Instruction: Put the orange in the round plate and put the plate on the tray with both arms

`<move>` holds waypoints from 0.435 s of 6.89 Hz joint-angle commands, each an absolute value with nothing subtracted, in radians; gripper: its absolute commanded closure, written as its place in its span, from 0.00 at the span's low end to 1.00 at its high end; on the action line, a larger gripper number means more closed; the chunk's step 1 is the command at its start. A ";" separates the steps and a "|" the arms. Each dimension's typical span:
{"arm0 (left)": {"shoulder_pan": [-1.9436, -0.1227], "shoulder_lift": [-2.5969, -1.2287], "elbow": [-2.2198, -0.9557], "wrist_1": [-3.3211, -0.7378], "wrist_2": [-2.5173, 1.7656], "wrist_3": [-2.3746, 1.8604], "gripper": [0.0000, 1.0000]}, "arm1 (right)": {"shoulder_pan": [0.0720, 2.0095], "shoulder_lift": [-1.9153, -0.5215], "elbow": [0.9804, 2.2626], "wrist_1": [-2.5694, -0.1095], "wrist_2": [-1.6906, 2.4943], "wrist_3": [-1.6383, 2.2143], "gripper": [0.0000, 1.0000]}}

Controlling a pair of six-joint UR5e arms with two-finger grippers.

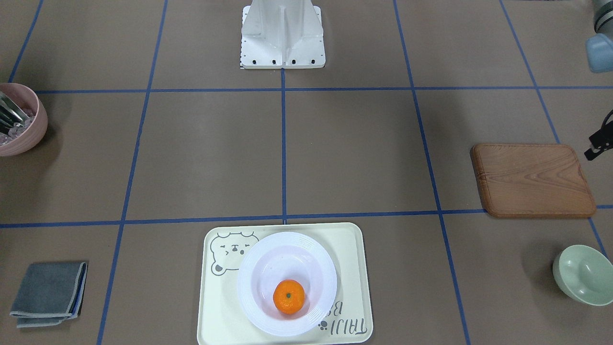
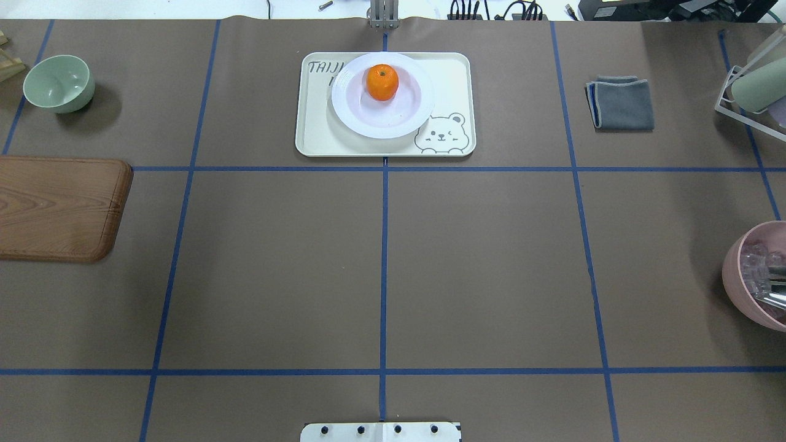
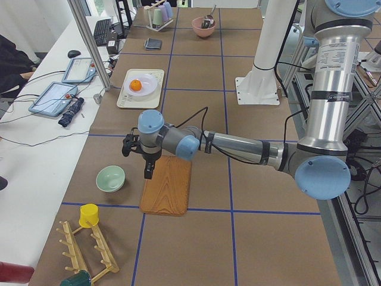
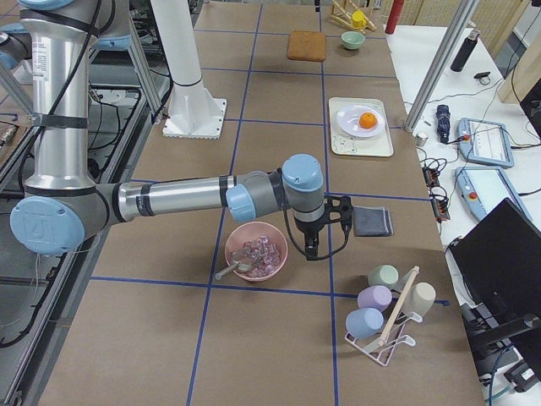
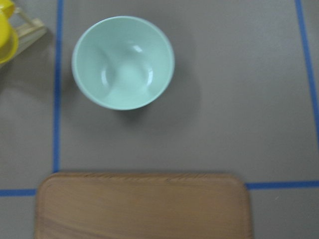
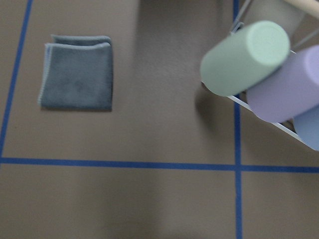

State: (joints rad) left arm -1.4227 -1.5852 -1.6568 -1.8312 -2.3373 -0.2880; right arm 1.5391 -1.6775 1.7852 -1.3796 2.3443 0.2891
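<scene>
The orange [image 1: 289,297] lies inside the white round plate [image 1: 256,268], toward the plate's side away from the robot. The plate rests on the cream bear tray [image 1: 349,249], seen in the overhead view as orange [image 2: 382,81], plate [image 2: 406,116] and tray [image 2: 313,136]. Both arms are drawn back, far from the tray. My left gripper [image 3: 138,162] hangs above the wooden board's end. My right gripper [image 4: 325,230] hovers between the pink bowl and the grey cloth. Both are open. Neither wrist view shows fingers.
A wooden board [image 1: 531,179] and a pale green bowl [image 1: 582,275] lie on my left side. A pink bowl [image 1: 19,120] with ice and a utensil, a folded grey cloth [image 1: 48,292] and a cup rack [image 4: 385,313] are on my right. The robot's base [image 1: 282,38] stands at the middle of the table's back edge.
</scene>
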 commanded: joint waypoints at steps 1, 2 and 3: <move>-1.524 -1.514 -1.655 -1.736 -2.355 -0.085 0.01 | 1.633 -1.739 1.761 -1.454 2.382 0.042 0.00; -1.528 -1.511 -1.654 -1.700 -2.352 -0.069 0.01 | 1.658 -1.738 1.746 -1.523 2.372 -0.056 0.00; -1.528 -1.509 -1.629 -1.700 -2.353 -0.077 0.01 | 1.676 -1.729 1.776 -1.596 2.367 -0.063 0.00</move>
